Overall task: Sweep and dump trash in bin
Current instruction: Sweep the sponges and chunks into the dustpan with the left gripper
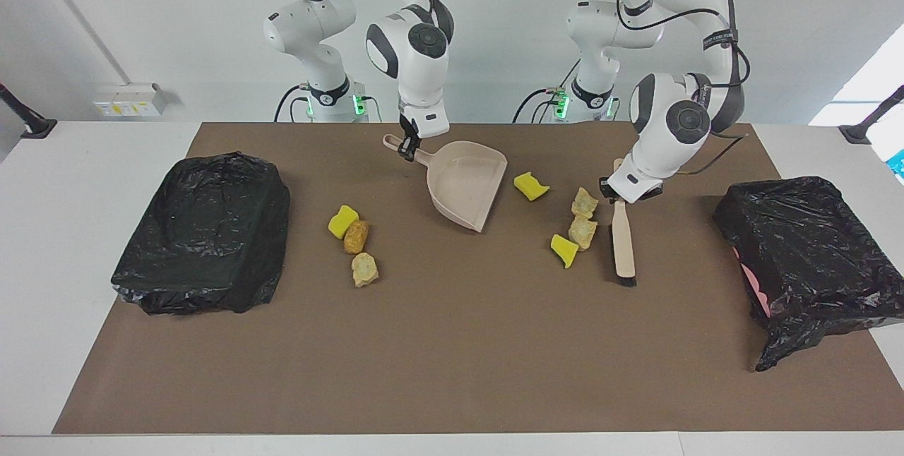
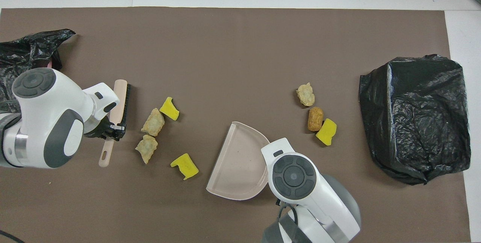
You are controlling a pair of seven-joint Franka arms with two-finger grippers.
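1. brown mat [image 1: 452, 357]: matt, paper-like, smooth.
2. bin liners [image 1: 205, 230]: thin black plastic, glossy, crinkled.
3. dustpan [image 1: 466, 184]: beige plastic, smooth, low sheen.
4. brush [image 1: 622, 241]: beige smooth handle, black bristles.
5. trash [image 1: 343, 222]: yellow pieces spongy and matt; tan lumps [image 1: 364, 269] rough, crusty.
6. arm shells [image 1: 413, 61]: glossy white plastic.
7. tabletop [image 1: 56, 230]: white, smooth.

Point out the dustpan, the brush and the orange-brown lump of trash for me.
dustpan [image 1: 462, 184], facing view, on the bare inside of its pan.
brush [image 1: 622, 241], facing view, on the middle of its beige back.
orange-brown lump [image 2: 315, 118], overhead view, on its middle.
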